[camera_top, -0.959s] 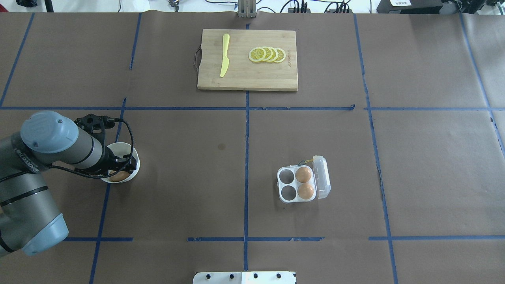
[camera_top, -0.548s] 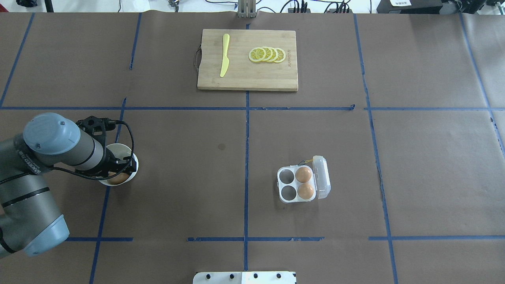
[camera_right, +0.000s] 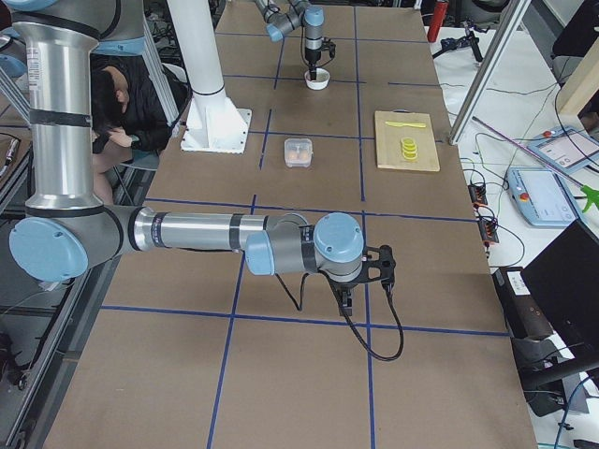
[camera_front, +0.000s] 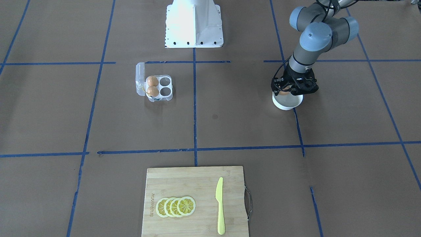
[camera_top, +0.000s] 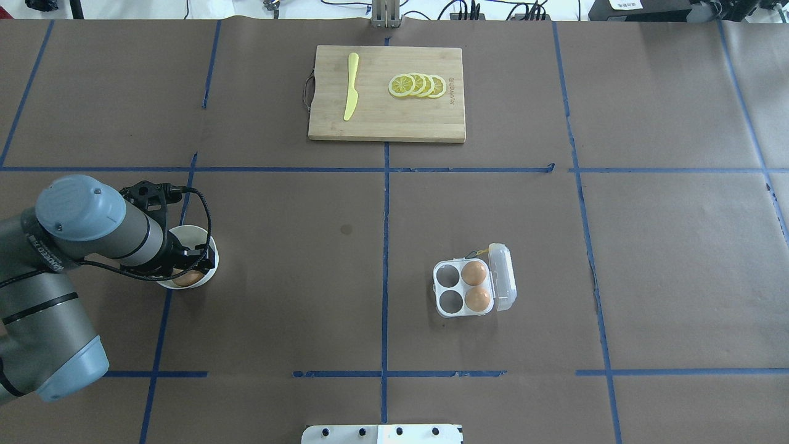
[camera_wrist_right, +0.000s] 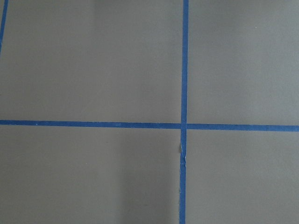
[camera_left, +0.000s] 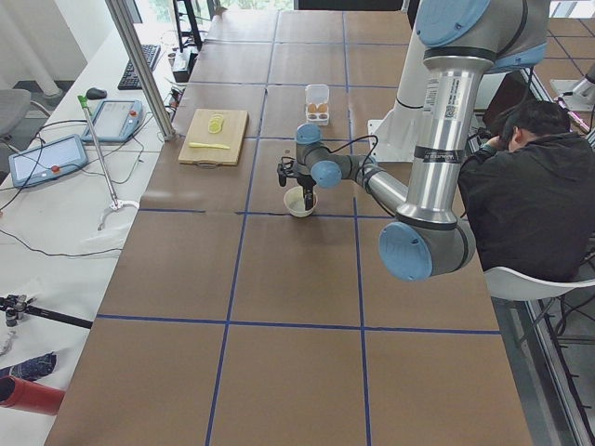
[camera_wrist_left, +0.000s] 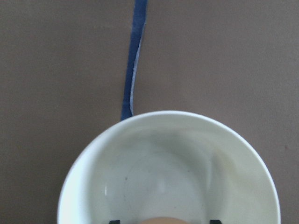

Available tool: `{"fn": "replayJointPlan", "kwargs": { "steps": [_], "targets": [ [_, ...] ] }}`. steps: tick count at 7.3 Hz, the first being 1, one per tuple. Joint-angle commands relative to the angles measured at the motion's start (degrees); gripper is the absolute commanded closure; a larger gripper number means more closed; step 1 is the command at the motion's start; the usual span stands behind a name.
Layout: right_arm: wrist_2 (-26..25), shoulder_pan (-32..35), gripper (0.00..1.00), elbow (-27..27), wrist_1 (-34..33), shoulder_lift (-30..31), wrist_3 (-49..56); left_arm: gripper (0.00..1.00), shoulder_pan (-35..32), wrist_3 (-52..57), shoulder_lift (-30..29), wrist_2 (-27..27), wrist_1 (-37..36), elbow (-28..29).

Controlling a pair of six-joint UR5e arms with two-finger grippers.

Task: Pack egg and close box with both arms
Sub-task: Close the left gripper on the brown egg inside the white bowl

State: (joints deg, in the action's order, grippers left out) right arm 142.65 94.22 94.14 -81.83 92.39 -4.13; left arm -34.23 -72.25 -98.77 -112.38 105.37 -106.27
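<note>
One egg [camera_top: 187, 278] lies in a round white bowl [camera_top: 192, 229] at the table's left. My left gripper [camera_top: 190, 270] reaches down into the bowl, with a fingertip [camera_wrist_left: 114, 221] on each side of the egg. I cannot tell whether the fingertips touch it. The clear box [camera_top: 452, 300] stands right of centre with its lid [camera_top: 502, 277] open. It holds two eggs [camera_top: 474, 272] in the cups beside the lid, and the other two cups are bare. My right gripper [camera_right: 344, 301] hangs well above bare table far to the right. I cannot tell whether it is open or shut.
A wooden cutting board [camera_top: 382, 123] with a yellow knife [camera_top: 351, 86] and lemon slices [camera_top: 418, 86] lies at the far middle. The white base block [camera_front: 194, 23] is at the near edge. A person [camera_left: 530, 186] sits beside the robot.
The left wrist shifted slightly over the bowl, dipping toward me and then easing back. The bowl, box and eggs stay where they were.
</note>
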Motion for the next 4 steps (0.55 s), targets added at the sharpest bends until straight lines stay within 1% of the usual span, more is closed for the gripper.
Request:
{"fn": "replayJointPlan", "kwargs": {
  "steps": [1, 2, 3, 4],
  "targets": [
    [-0.09, 0.00, 0.00, -0.19, 0.01, 0.08, 0.00, 0.93, -0.92, -0.78, -0.19, -0.04, -1.99, -2.44],
    [-0.09, 0.00, 0.00, -0.19, -0.08, 0.08, 0.00, 0.98, -1.10, -0.87, -0.46, 0.22, -6.71, -4.45],
    [-0.09, 0.00, 0.00, -0.10, -0.17, 0.08, 0.00, 1.00, -1.80, -0.87, -0.89, 0.31, -9.89, -6.30],
    [-0.09, 0.00, 0.00, -0.19, -0.26, 0.08, 0.00, 1.00, -5.29, -0.87, -1.25, 0.32, -10.44, -7.02]
  ]
}}
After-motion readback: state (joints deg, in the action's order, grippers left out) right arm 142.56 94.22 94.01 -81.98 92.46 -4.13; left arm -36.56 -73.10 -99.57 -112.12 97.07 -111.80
